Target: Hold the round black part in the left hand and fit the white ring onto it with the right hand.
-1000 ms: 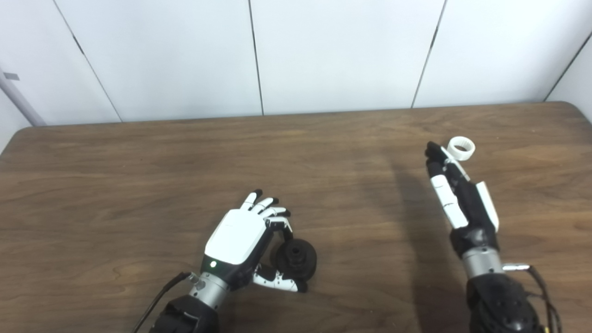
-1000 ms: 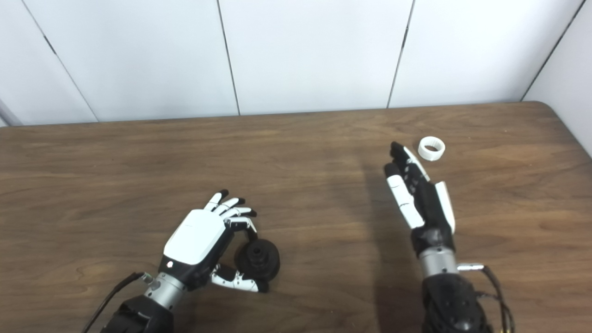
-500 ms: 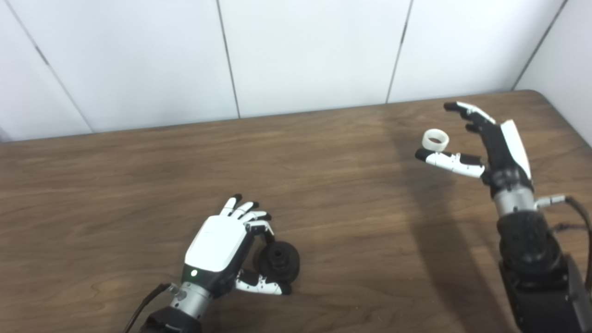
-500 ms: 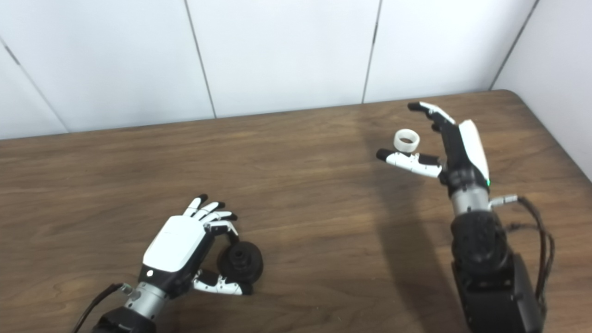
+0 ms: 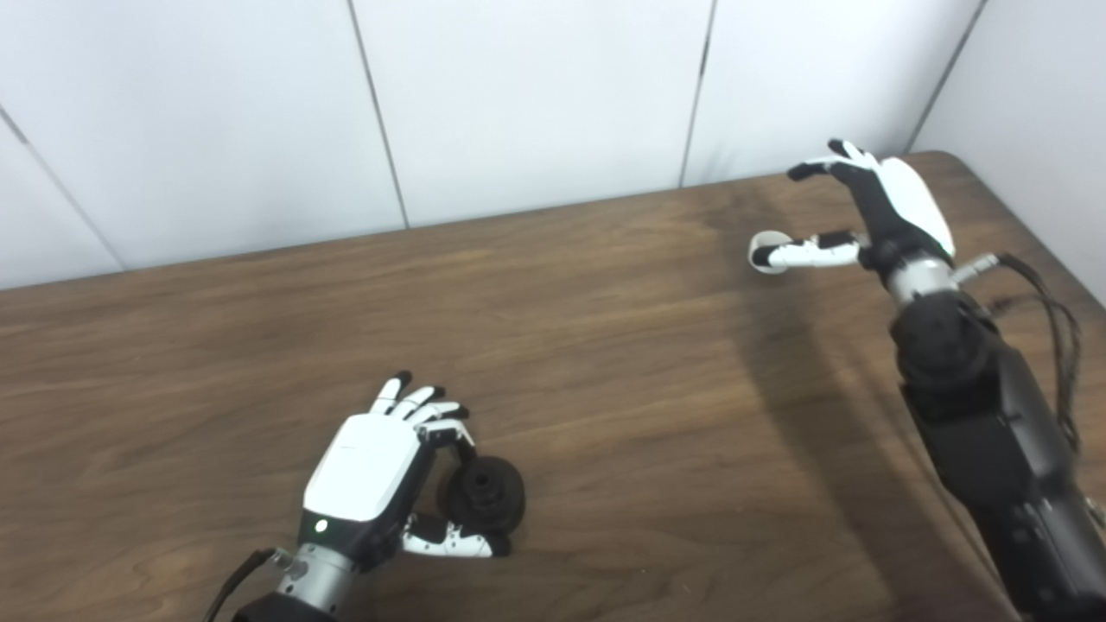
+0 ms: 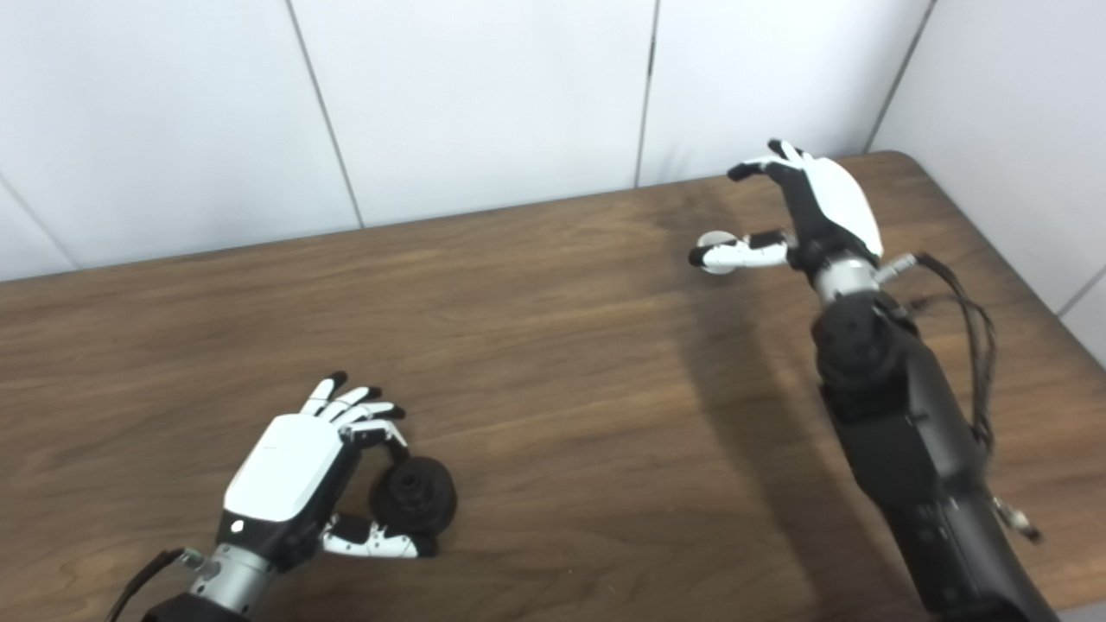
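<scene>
Left eye view is showing the left hand [image 5: 371, 479] gripping the black part [image 5: 488, 494] ready, while the open right hand [image 5: 873, 216] is straddling the white ring [image 5: 764, 255] to grasp it.

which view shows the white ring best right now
Neither is good. The left eye view shows slightly more of the small white ring, peeking out behind the right hand thumb. The right eye view shows a similar sliver, equally hidden by the thumb.

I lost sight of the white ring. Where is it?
The white ring lies on the table at far right, mostly hidden behind the thumb tip of the open right hand.
</scene>
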